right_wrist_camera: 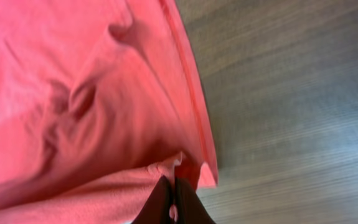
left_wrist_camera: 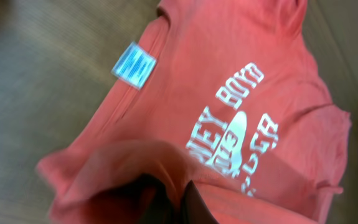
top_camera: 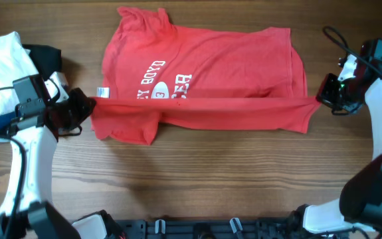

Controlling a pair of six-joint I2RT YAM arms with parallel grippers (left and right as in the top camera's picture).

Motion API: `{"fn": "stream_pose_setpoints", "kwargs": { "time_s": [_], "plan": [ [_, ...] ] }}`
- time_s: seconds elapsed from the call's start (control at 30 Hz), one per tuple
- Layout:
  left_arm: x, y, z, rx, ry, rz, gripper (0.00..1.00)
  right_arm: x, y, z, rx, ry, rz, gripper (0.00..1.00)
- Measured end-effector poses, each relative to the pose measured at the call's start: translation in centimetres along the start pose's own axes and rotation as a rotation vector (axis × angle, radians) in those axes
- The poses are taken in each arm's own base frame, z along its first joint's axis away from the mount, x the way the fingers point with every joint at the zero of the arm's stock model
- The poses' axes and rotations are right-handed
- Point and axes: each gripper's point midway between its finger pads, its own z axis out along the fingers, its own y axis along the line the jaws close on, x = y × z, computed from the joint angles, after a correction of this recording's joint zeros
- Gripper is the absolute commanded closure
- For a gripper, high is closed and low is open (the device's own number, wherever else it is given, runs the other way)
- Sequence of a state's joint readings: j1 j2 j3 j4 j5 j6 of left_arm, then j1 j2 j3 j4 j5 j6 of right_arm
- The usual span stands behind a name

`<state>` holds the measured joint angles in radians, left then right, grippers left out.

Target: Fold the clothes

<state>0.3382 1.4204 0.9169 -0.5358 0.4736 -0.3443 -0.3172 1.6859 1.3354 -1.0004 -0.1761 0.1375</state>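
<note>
A red T-shirt [top_camera: 204, 73] with white lettering lies on the wooden table, its near edge lifted and stretched taut between both grippers. My left gripper [top_camera: 88, 106] is shut on the shirt's left end; in the left wrist view [left_wrist_camera: 182, 196] the dark fingers pinch a red fold, with the lettering and a blue tag [left_wrist_camera: 133, 65] beyond. My right gripper [top_camera: 320, 99] is shut on the shirt's right end; in the right wrist view [right_wrist_camera: 172, 193] the fingertips clamp the red hem [right_wrist_camera: 191, 112].
A white garment [top_camera: 1, 63] and a black one [top_camera: 44, 56] lie piled at the far left of the table [top_camera: 210, 172]. A black rail [top_camera: 197, 229] runs along the table's front edge.
</note>
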Motion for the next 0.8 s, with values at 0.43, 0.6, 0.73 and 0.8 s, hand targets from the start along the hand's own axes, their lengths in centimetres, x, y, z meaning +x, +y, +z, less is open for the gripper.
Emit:
{"fn": "stream_pose_setpoints", "kwargs": {
  "time_s": [0.43,0.6,0.73,0.8],
  "plan": [
    [-2.2,-5.0,7.1,0.131,-0.086,0.17,0.84,-3.4,1.8,5.4,-0.023,-0.058,-0.056,0.68],
    [-1.9,-3.5,7.2,0.074,-0.069,0.121,0.29,-3.4,2.2,5.4,-0.026,-0.06,-0.054,0.57],
    [0.4,-0.3,6.7,-0.023,0.041,0.024,0.23,-1.1,1.9,5.5,-0.021,0.036,-0.038,0.59],
    [3.0,1.2,6.0,-0.084,0.143,-0.036,0.23,0.8,1.8,5.3,-0.021,0.114,-0.024,0.59]
  ]
}}
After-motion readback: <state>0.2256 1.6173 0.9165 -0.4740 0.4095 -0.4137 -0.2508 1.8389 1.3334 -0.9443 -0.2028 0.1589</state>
